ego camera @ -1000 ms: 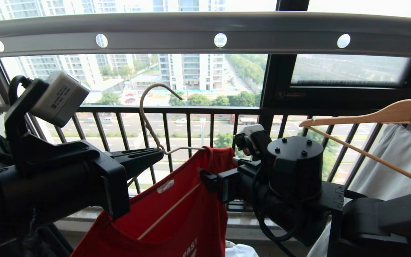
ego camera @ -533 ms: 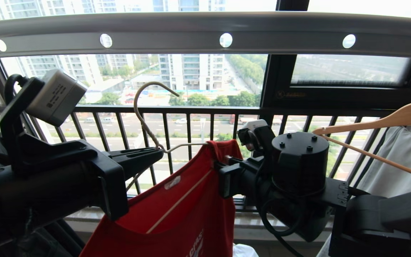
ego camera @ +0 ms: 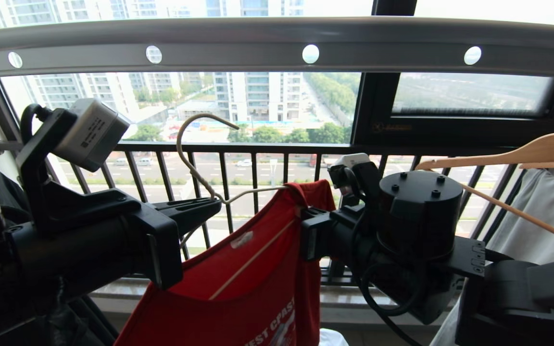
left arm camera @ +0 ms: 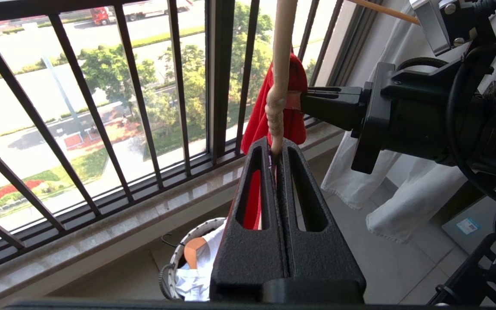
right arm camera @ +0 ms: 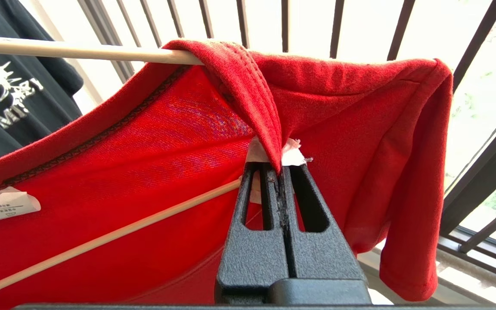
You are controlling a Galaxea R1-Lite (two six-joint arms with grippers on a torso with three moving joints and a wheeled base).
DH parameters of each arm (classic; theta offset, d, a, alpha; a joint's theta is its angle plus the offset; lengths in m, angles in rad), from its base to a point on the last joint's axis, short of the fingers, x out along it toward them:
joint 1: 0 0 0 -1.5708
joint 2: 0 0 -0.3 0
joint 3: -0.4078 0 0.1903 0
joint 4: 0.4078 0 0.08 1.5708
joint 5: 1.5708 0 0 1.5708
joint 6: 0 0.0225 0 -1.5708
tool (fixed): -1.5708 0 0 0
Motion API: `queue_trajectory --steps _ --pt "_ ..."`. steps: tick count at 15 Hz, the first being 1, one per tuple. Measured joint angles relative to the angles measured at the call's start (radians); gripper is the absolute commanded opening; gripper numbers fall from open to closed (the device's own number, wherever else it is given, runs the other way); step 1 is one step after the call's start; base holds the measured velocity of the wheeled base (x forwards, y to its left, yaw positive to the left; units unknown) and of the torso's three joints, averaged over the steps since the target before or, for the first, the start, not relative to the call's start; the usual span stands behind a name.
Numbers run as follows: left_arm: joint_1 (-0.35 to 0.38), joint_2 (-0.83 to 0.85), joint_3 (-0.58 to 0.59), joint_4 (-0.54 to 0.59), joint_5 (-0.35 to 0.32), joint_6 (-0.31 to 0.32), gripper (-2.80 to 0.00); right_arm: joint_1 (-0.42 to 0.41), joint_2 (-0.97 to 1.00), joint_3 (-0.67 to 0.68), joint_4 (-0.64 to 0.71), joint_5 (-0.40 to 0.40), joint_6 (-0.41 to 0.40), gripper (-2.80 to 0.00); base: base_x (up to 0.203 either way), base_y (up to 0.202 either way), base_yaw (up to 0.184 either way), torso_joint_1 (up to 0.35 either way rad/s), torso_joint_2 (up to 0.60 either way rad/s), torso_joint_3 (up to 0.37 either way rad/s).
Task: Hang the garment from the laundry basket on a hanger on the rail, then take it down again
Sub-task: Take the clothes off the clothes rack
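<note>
The left claw (left arm camera: 276, 161) pinched the hanger (ego camera: 200, 175) by its neck, steadying it, while the right claw (right arm camera: 280, 172) pinched the garment (right arm camera: 144, 142) collar to tug it over the hanger's arm.

Red T-shirt (ego camera: 248, 288) hangs partway on the cream-white wire hanger (ego camera: 195, 158), well below the grey perforated rail (ego camera: 277, 43); hook free, not on the rail. Hanger tilted, its twisted neck clamped in the left gripper (left arm camera: 274, 150). One hanger arm runs through the neck opening, and the shirt's shoulder is draped over that arm. White neck label visible inside the collar; white lettering partly visible low on the front. Right gripper (right arm camera: 280, 168) pinches the collar fabric just below the hanger arm. Laundry basket (left arm camera: 175, 267) sits on the floor below, holding white cloth.
</note>
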Motion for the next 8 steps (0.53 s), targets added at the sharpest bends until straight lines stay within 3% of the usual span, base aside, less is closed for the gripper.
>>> queue_trajectory --steps 2,3,8 --pt "0.000 0.001 0.001 0.000 -0.001 0.000 -2.80 0.004 0.001 0.003 0.000 0.000 -0.008 -2.80 0.000 0.000 0.000 0.000 0.00 0.000" --pt "0.000 0.001 0.001 0.000 -0.001 0.000 -2.80 0.005 0.002 0.004 0.000 0.000 -0.008 0.00 0.000 0.000 0.000 0.000 0.00 0.000" --pt "-0.003 -0.009 -0.005 0.001 -0.004 -0.004 -2.80 0.025 0.032 0.012 -0.001 0.000 -0.017 0.00 0.000 0.000 0.000 0.000 0.00 0.000"
